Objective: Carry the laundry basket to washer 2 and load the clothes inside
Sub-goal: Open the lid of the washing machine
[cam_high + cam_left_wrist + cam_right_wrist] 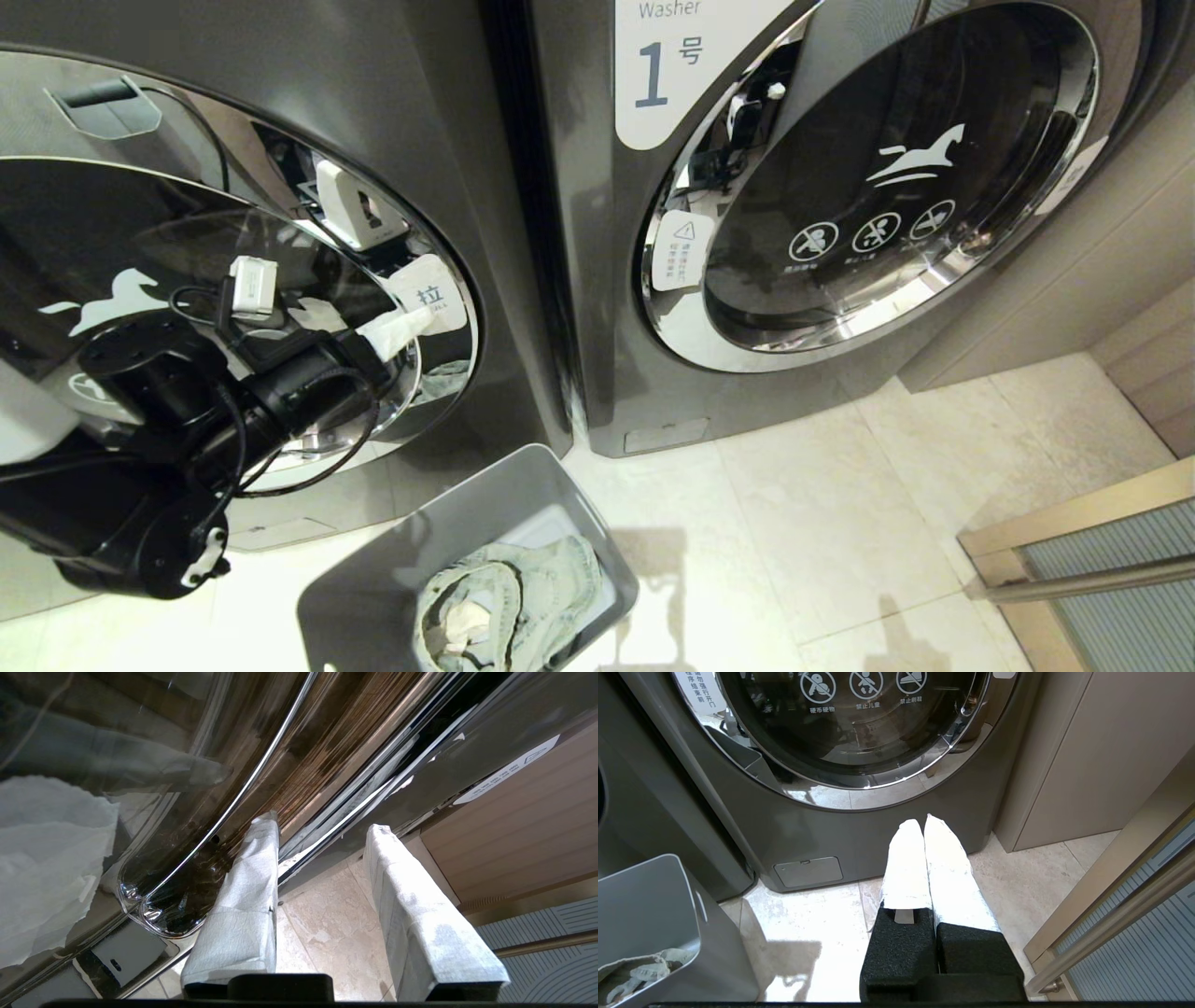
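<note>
I have the left gripper (401,329) parted with one finger hooked at the rim of washer 2's door (233,308) to pull it, the basket (392,569) of clothes (509,607) below it, the right gripper (922,826) shut.

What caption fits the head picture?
Left gripper at the left washer's door; clothes wait in the laundry basket.
</note>
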Controlling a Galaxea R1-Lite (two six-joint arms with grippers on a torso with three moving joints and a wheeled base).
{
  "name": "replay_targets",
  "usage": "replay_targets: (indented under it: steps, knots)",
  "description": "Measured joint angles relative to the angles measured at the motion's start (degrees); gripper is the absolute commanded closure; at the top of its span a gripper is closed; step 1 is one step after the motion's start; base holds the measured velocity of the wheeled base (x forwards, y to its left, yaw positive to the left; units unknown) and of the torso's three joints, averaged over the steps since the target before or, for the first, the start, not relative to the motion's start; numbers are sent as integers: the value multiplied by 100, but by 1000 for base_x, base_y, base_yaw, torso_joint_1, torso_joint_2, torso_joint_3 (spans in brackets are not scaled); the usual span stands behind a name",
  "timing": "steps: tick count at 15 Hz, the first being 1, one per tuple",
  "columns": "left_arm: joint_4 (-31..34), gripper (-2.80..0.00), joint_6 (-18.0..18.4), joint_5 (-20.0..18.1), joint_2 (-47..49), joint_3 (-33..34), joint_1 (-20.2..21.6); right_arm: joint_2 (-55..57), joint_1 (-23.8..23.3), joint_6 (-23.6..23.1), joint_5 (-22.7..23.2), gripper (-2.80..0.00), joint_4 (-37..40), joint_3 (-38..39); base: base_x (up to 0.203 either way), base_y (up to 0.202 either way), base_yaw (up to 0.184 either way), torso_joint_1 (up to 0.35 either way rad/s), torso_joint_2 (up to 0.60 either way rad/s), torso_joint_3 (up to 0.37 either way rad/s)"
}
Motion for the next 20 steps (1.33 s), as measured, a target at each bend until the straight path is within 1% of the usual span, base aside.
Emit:
replay_targets:
  steps: [11,12,13,14,15,16,19,20]
  knots:
    - [-11,0,1,2,-211,431,-20,0,1,0,0,0,0,0,0,0,0,0,0,0]
    - [53,0,-32,-235,-222,471,-20,0,6,0,-1,0,0,0,0,0,0,0,0,0]
    - [75,0,-21,-294,-226,478,-329,0,9,-1,0,0,-23,-11,0,0,0,0,0,0]
    - [39,0,-15,-255,-226,454,-430,2,29,2,-5,0,30,10,0,0,0,0,0,0]
    - [-2,0,-13,-172,-226,428,-419,0,9,2,-13,0,15,11,0,0,0,0,0,0]
    - [57,0,-12,-155,-212,455,-498,0,-19,-2,15,0,-37,-15,0,0,0,0,0,0]
    - [4,0,50,-10,-196,503,-514,2,-1,0,-4,0,7,1,0,0,0,0,0,0]
    - [-3,0,69,136,-216,607,-381,2,-5,-1,4,0,0,-5,0,0,0,0,0,0]
